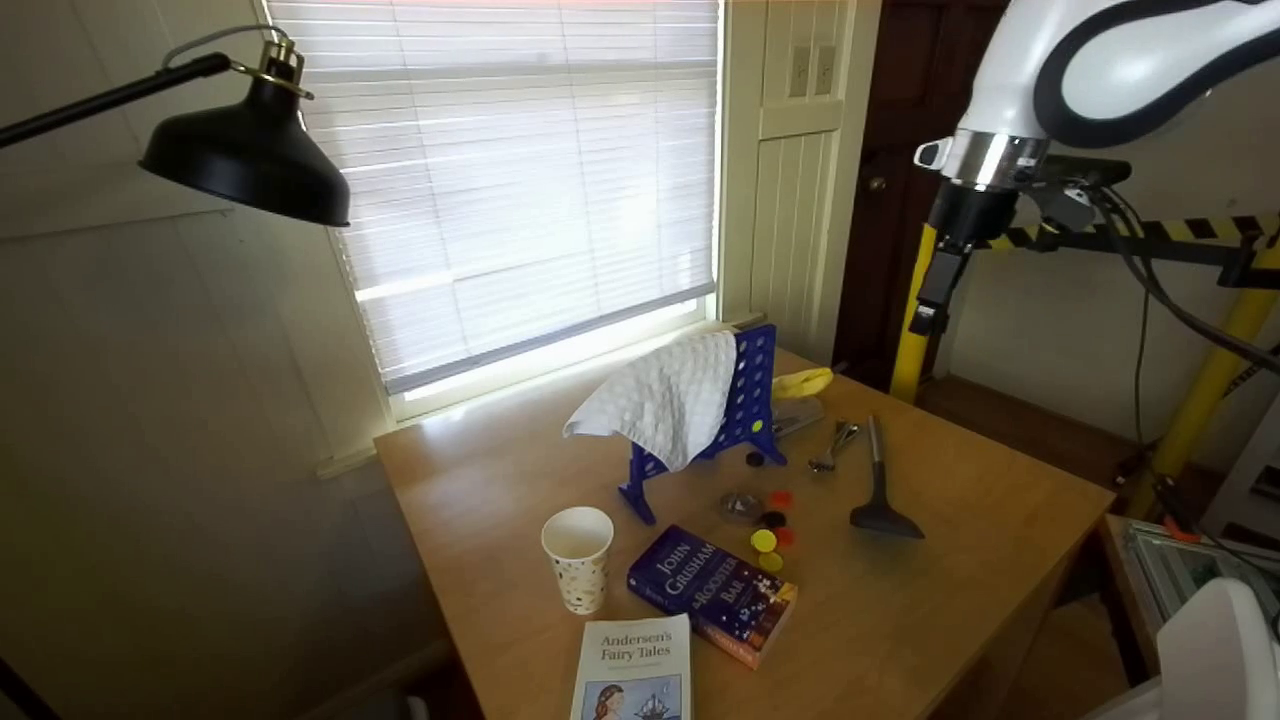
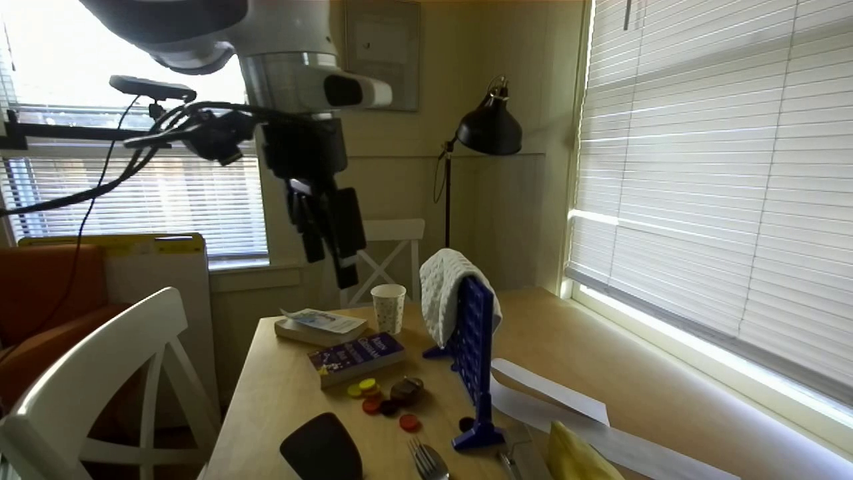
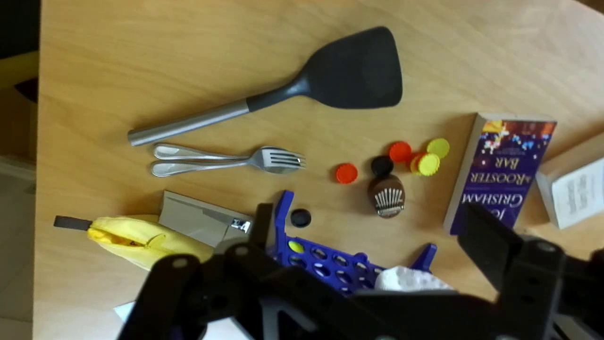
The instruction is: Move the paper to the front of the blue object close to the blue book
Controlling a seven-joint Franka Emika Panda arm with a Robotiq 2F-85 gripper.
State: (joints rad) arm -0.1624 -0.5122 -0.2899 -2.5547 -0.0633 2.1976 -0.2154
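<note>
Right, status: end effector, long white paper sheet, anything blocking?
Black end effector open, empty. Long white paper sheet not yet beside dark blue paperback. Upright blue plastic grid frame between them, white dimpled cloth draped over: possible obstacle.

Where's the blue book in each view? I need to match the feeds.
In an exterior view, the blue book is in the lower half, just right of centre.
In an exterior view, the blue book is in the lower half, left of centre.
In the wrist view, the blue book is at right, mid-height, partly behind one of the fingers.
Shared landmark: the blue rack.
</note>
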